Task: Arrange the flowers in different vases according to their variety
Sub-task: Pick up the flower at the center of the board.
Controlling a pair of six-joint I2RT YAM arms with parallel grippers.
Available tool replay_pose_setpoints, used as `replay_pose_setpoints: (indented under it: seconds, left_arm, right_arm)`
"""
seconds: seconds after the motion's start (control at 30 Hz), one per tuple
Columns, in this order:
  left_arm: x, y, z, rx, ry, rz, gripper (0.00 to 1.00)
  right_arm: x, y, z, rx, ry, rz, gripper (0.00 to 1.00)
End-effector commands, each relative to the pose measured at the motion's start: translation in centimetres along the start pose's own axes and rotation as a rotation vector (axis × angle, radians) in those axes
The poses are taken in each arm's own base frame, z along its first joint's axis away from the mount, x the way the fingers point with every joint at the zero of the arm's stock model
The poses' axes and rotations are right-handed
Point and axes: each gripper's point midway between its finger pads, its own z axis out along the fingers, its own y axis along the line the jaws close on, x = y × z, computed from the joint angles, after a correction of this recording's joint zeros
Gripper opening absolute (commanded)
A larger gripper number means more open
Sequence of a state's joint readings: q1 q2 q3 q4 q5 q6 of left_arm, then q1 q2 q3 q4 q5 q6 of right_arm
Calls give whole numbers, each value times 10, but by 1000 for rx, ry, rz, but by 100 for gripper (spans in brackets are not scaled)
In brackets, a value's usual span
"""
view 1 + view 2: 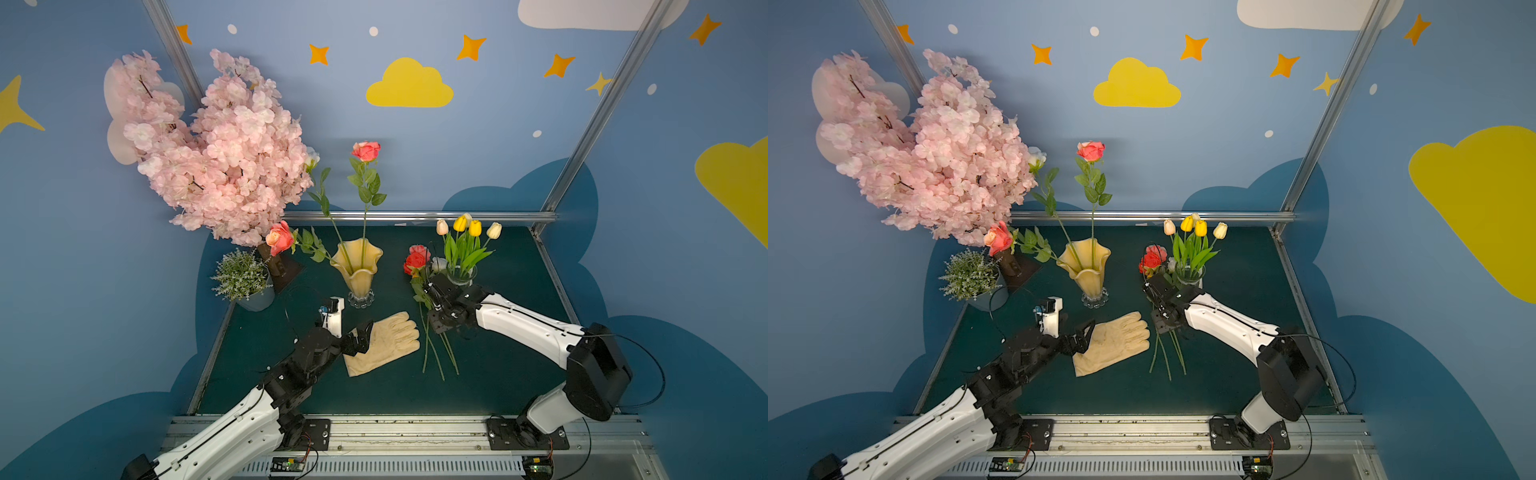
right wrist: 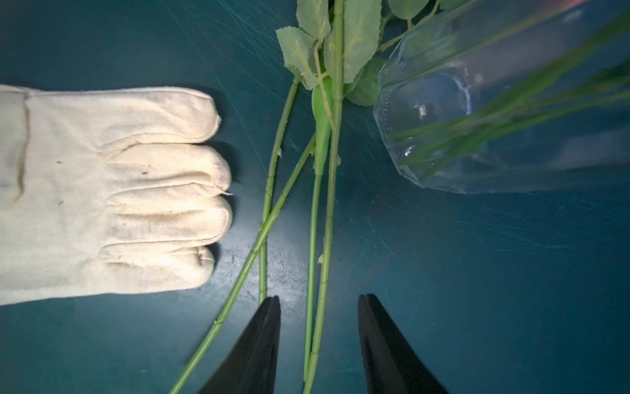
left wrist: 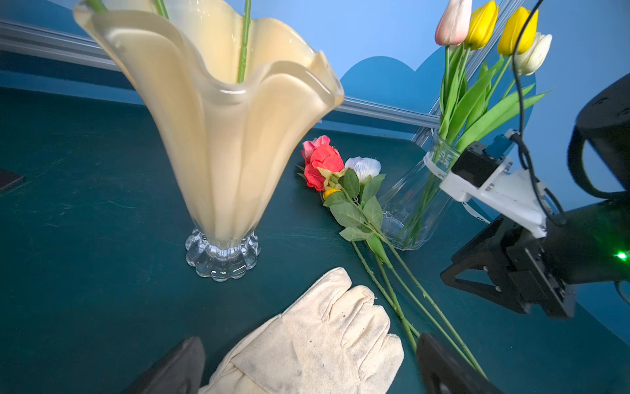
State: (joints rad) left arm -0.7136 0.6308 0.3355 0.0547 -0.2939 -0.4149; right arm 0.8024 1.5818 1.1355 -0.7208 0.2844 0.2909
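Note:
The amber vase [image 1: 358, 270] holds coral roses [image 1: 366, 150] and a white one, all leaning. Beside it on the right, the clear vase [image 1: 460, 274] holds yellow, cream and pink tulips [image 1: 467, 226]. Left of the clear vase, loose flowers [image 3: 324, 163] lie on the mat: red, pink and white heads, and a small yellow one. My right gripper [image 2: 319, 296] points down over their stems [image 2: 327, 204], open, with two stems lying between its fingers and touching neither. My left gripper [image 3: 310, 339] hangs wide open above a cream glove [image 3: 306, 341].
The glove [image 1: 386, 343] lies between the arms, its fingertips close to the loose stems. A big pink blossom tree [image 1: 212, 145] and a small potted plant [image 1: 243, 276] stand at the back left. Metal rails [image 1: 415, 216] edge the mat.

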Motion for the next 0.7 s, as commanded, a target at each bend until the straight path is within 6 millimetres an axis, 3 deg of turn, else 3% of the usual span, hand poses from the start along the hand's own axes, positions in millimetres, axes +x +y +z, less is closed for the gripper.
replay_pose_setpoints:
  seconds: [0.0,0.4,0.67]
  left_arm:
    - [-5,2,-3,-1,-35,18,100]
    - [-7,4,-4,-9,-48,31,100]
    - [-7,3,-4,-6,-50,33,100]
  right_arm:
    - [-4,-5,9,60,10,-42,43]
    - [-23,-3,42,100,56,-69,34]
    - [-30,-13,59,137,80,-48,30]
